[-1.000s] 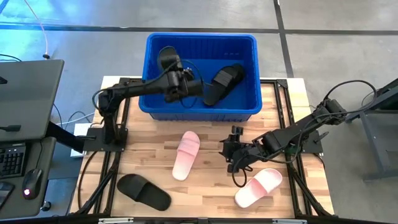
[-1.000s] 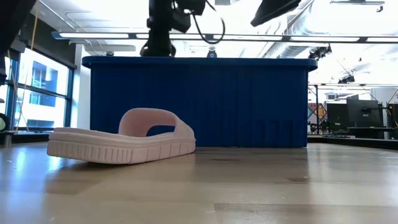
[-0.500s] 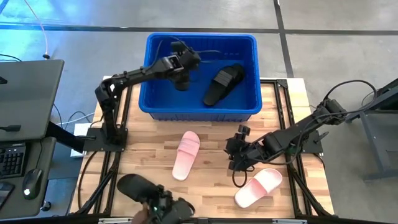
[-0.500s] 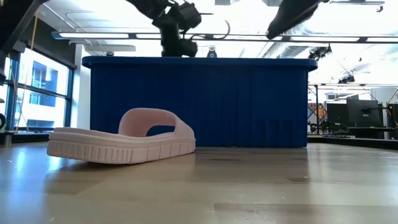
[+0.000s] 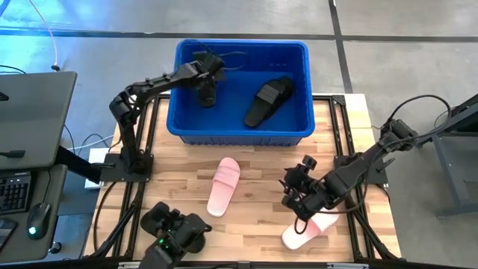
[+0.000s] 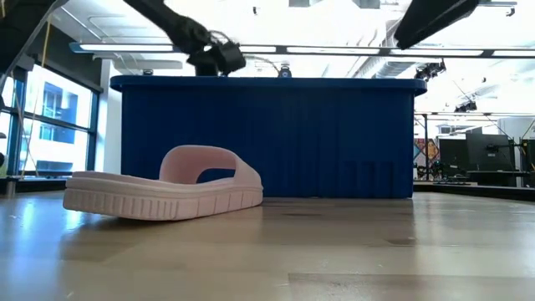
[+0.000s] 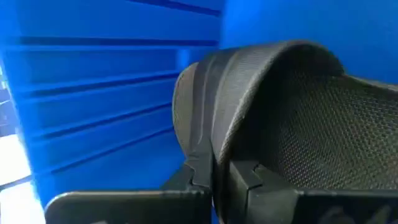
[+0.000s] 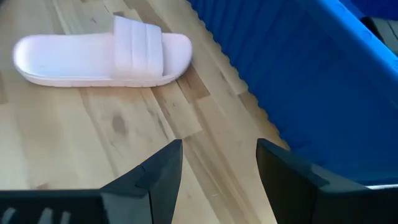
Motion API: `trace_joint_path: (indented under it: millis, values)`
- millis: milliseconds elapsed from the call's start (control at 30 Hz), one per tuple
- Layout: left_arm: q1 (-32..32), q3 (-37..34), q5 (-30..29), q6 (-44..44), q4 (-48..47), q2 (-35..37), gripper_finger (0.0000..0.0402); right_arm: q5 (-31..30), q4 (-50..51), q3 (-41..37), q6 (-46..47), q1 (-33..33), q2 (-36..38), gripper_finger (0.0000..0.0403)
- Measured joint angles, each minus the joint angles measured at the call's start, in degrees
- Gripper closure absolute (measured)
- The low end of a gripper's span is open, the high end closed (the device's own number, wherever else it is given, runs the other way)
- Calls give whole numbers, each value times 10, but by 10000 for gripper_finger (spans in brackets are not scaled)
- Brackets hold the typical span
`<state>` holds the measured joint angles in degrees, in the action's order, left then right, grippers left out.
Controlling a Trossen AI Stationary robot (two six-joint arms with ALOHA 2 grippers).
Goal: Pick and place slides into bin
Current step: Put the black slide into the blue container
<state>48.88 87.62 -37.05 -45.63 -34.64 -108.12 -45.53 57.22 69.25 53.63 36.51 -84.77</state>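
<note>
High view: left gripper (image 5: 205, 82) sat in the upper left of the bin (image 5: 243, 137), clamped on a black slide (image 5: 205, 91), with a second black slide (image 5: 268, 101) lying diagonal in the bin's right half; right gripper (image 5: 297, 196), fingers apart and empty, hovered at lower right between the two pink slides, the right pink slide (image 5: 310, 226) just below it with its long axis diagonal, the centre pink slide (image 5: 223, 185) further left, and a black slide (image 5: 173, 229) at lower left, so the right arm looked nearest both pinks. Low view: the centre pink slide (image 6: 163, 194) lay on the table in front of the bin (image 6: 267, 138), left gripper (image 6: 216, 58) above the rim at upper left. Left wrist: fingers closed on the black slide's (image 7: 280, 118) strap against the bin wall (image 7: 93, 81); right wrist: open fingers (image 8: 152, 177) pointed along the table, centre pink slide (image 8: 102, 57) ahead at upper left, long axis crosswise, bin (image 8: 298, 81) on the right.
</note>
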Motion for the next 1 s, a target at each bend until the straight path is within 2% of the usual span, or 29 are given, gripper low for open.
trace_joint_path:
  millis: [167,267,400,600,833,1000]
  values:
    - [3,-81,13,-10,100,-1,398,-20,-1,0,32,27,0,206]
    - [3,-112,15,-37,118,-1,383,-20,-1,0,45,37,0,206]
    - [2,-114,14,-80,112,0,354,-26,-7,0,49,41,0,206]
    - [2,-114,8,-81,102,-1,303,-46,-9,0,44,34,0,206]
    - [2,-76,13,-66,-12,0,247,-48,-9,0,15,17,0,206]
    - [-6,-9,15,-20,-137,0,220,-48,-9,0,0,1,0,206]
